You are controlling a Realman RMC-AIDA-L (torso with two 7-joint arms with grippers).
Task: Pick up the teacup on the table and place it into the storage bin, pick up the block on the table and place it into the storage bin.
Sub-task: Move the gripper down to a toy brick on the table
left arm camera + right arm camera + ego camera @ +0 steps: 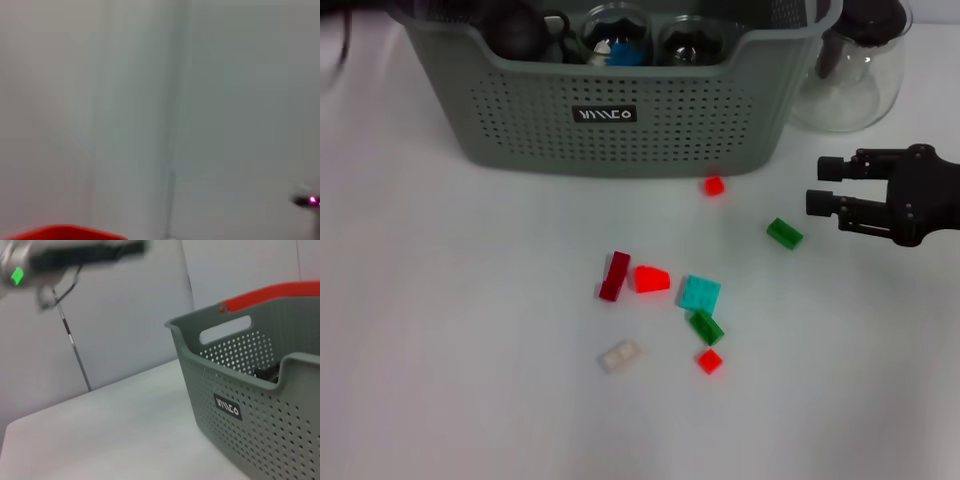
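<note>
Half of what sits in the storage bin (620, 125) is hard for me to read: dark rounded shapes and glassy rims with a patch of blue among them, cut off by the top of my head view, so I can't pick out a teacup for certain. Behind the bin's right corner a clear glass pitcher (850, 75) with a dark lid is partly hidden by the bin wall. My left wrist view gives me only a pale blur with a red edge at the bottom, and my left gripper shows only as a blur in my right wrist view.

My right gripper (830, 185) hangs over the table (450, 330) at the right side, fingers pointing toward the middle, spread apart with clear space between them, holding nothing and touching nothing. Nearest to it lies a green block (784, 233), just off the fingertips but apart from them. A small red block (714, 185) rests close to the bin's front wall. Further toward me a cluster lies loose: dark red block (614, 276), bright red block (652, 279), teal block (699, 293), another green block (706, 326) touching the teal one, a small red square block (709, 361) and a whitish block (619, 356). From my right wrist the bin's holed side and logo plate (227, 406) show.
</note>
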